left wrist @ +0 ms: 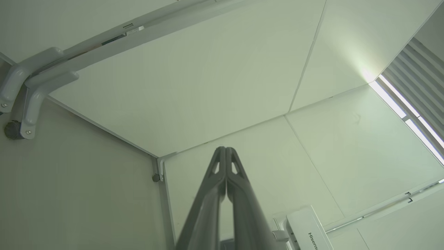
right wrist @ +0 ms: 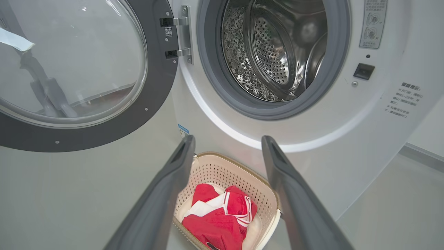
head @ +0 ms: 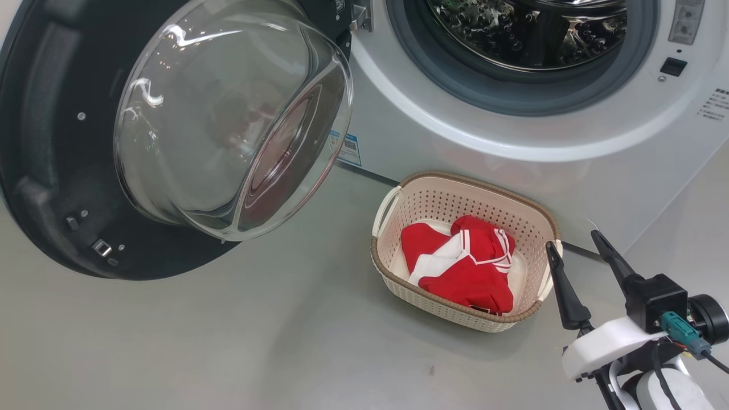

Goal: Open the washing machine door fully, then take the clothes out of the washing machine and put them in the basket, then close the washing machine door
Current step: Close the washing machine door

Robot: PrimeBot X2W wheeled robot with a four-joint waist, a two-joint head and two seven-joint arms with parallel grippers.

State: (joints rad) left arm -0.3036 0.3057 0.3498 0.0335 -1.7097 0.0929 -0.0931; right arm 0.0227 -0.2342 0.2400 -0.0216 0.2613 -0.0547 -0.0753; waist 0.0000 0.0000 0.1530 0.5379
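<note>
The washing machine door [head: 188, 119] hangs swung wide open at the left of the washing machine [head: 512, 142], and the clothes [head: 461, 262] lie bundled in the basket [head: 455, 179] on the floor [head: 228, 341] just before the machine. The right hand [head: 572, 239] hovers near the basket's right rim, fingers spread wide and empty; the left hand [left wrist: 225, 150] points roughly level, fingers pressed together.

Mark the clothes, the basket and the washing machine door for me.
the clothes [head: 478, 282]: head view, on the red fabric mid-pile.
the basket [head: 455, 199]: head view, on its perforated far wall.
the washing machine door [head: 34, 142]: head view, on its black inner frame.
</note>
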